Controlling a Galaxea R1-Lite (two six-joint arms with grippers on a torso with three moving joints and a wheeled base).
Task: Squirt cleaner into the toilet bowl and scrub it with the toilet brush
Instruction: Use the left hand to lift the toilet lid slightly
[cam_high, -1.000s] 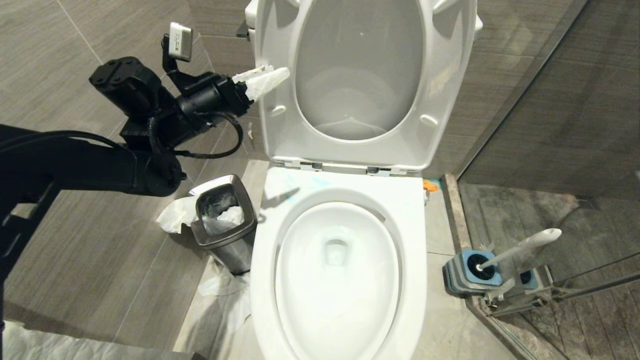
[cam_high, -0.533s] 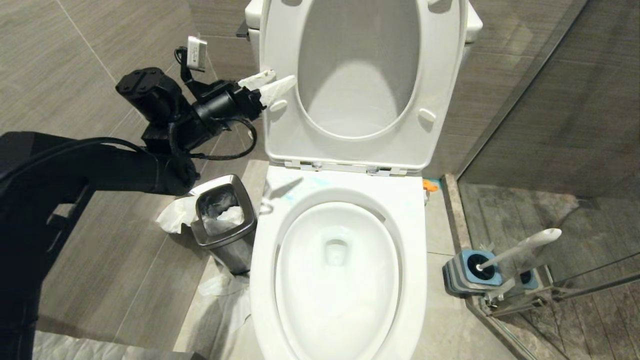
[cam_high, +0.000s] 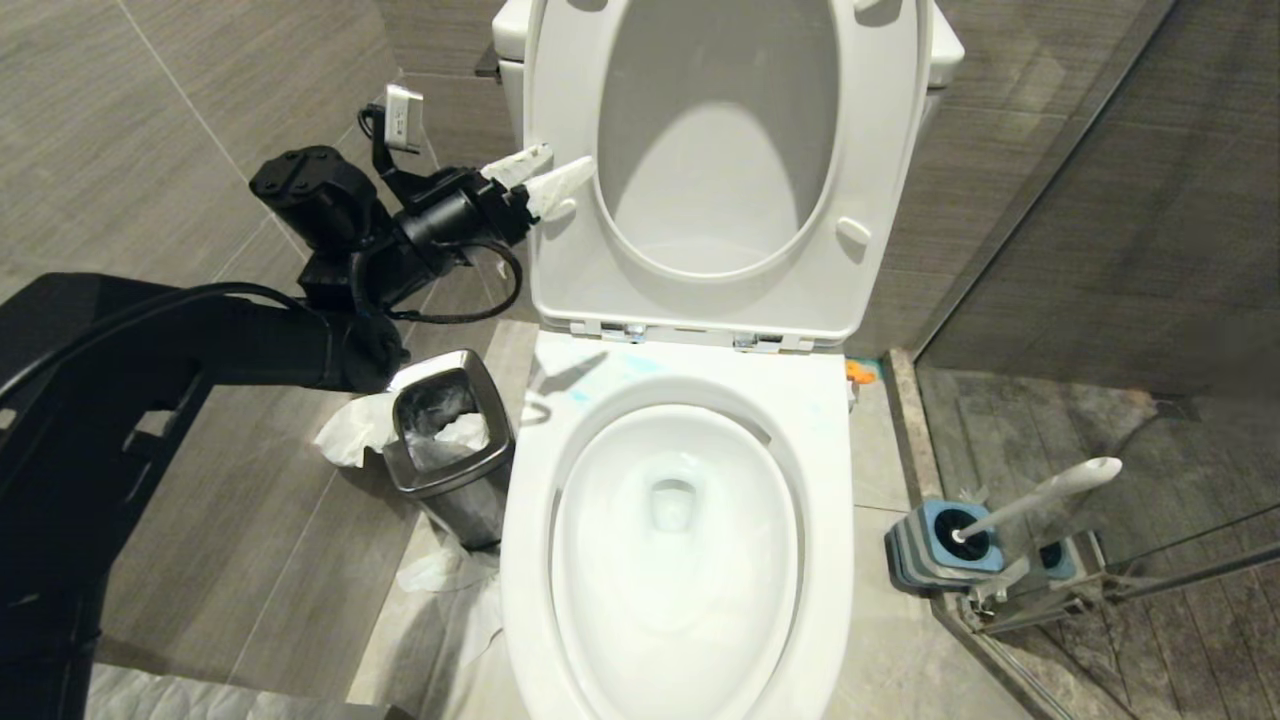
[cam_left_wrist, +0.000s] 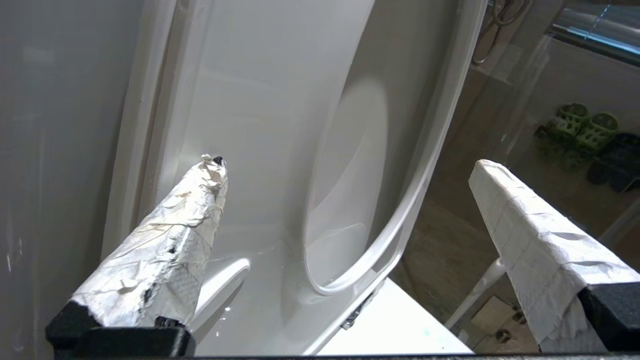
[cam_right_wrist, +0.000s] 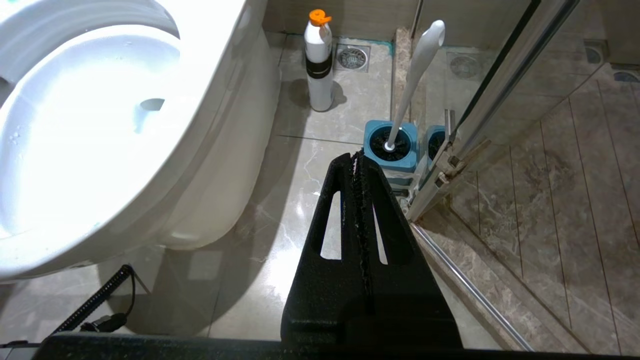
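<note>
I judge the lid-lifting step ends: one toilet bowl (cam_high: 675, 540) at 6 o'clock stands uncovered. Next I must fetch the one cleaner bottle (cam_right_wrist: 319, 60). One toilet brush (cam_high: 1040, 497) waits at 4 o'clock. My left gripper (cam_high: 545, 172) is spread empty at 11 o'clock; my right gripper (cam_right_wrist: 357, 165) is clenched empty.

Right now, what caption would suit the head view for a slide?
Open left gripper at the raised toilet seat; brush in its holder beside the bowl.
</note>
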